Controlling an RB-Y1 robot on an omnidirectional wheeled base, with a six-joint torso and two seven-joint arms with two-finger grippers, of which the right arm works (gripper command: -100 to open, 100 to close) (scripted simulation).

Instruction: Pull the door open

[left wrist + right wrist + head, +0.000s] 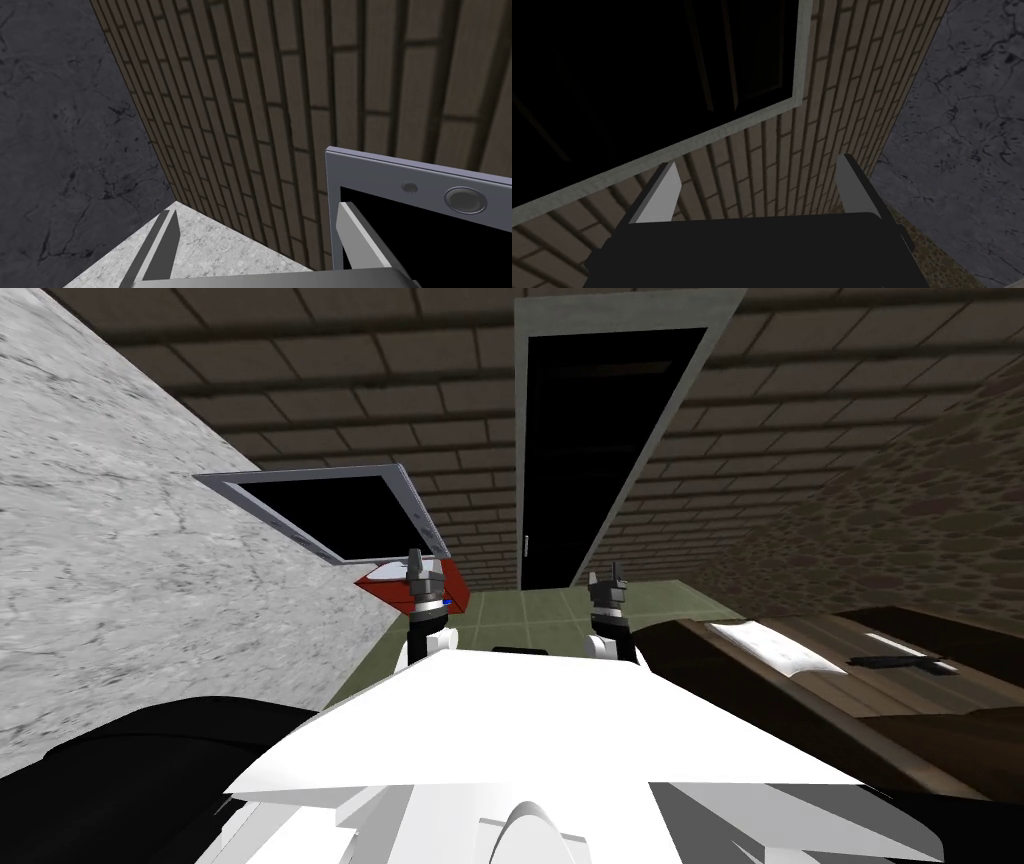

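- brick wall runs across ahead of us, w/ the door set in it
- marble wall on our left, meeting the brick at a corner
- door: dark, panelled, in a pale grey frame; long axis upright, face turned toward us & the room; it sits within the frame as far as we can tell
- desk, dark wood, on our right
- green tiled floor lies between us & the door's foot
- black panel w/ grey border is in front of the brick wall, near the marble wall; 2 round buttons on its border show in left wrist view
- red thing just under that panel, behind our left arm; can't tell what it is
- paper & a flat dark item lie on the desk, apart
- left gripper: raised in front of the black panel, fingers spread, nothing between them, not near the door
- right gripper: raised below the door's lower end in head view, fingers spread & empty; they point at brick just beside the frame's corner, door off past one finger, no contact
- small pale sliver low on the door's left edge, maybe the handle; well apart from both grippers
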